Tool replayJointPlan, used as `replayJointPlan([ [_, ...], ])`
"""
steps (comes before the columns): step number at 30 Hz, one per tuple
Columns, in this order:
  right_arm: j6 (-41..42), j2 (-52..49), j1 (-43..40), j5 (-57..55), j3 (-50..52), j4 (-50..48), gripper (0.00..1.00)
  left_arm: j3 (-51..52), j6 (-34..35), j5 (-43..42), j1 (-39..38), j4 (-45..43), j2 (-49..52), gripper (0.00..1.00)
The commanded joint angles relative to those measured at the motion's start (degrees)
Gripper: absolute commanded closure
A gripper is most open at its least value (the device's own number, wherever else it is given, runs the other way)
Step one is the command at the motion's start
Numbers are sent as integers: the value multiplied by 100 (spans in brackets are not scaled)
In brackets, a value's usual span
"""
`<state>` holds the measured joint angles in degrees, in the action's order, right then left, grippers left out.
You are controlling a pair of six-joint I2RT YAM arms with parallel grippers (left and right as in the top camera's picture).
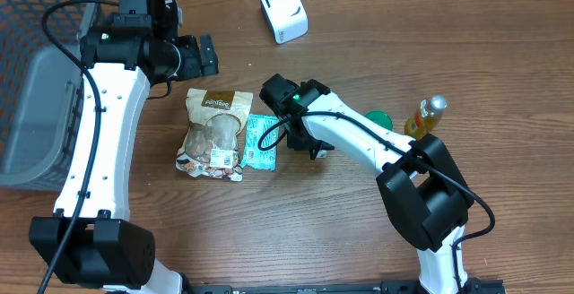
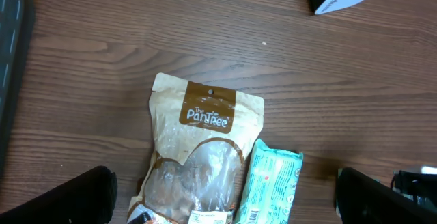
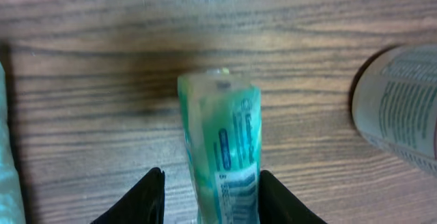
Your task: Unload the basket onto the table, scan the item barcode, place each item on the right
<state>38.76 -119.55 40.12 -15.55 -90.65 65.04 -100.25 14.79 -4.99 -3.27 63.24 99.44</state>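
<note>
A: Right wrist shows a green tube [image 3: 222,128] on the table [image 3: 102,46] between the right gripper's [image 3: 210,179] parted fingers, its barcode label cut off.
B: Overhead hides it under that gripper. The left gripper [image 1: 199,56] gapes wide.

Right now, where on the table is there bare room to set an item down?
Bare tabletop lies right of the white scanner, beyond the yellow bottle, and on the robot's side of the brown pouch, between the left arm and right arm. The middle is crowded: pouch, teal packet and right claw sit close together.
</note>
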Motion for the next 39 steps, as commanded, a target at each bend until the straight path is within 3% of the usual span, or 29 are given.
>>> replayJointPlan([
  [1,-201,221,-11,522,-179,-55,60,-79,-66,-57,20,-4,11,0],
  [6,-1064,420,-28,1703,-179,-391,59,-79,-66,-57,20,-4,11,0],
  [10,-1078,422,-63,2002,-179,-498,59,-79,-66,-57,20,-4,11,0],
  [24,-577,420,-887,2116,-109,-302,61,-79,-66,-57,20,-4,11,0],
  [39,-87,417,-898,2315,494,-999,62,-79,-66,-57,20,-4,11,0],
])
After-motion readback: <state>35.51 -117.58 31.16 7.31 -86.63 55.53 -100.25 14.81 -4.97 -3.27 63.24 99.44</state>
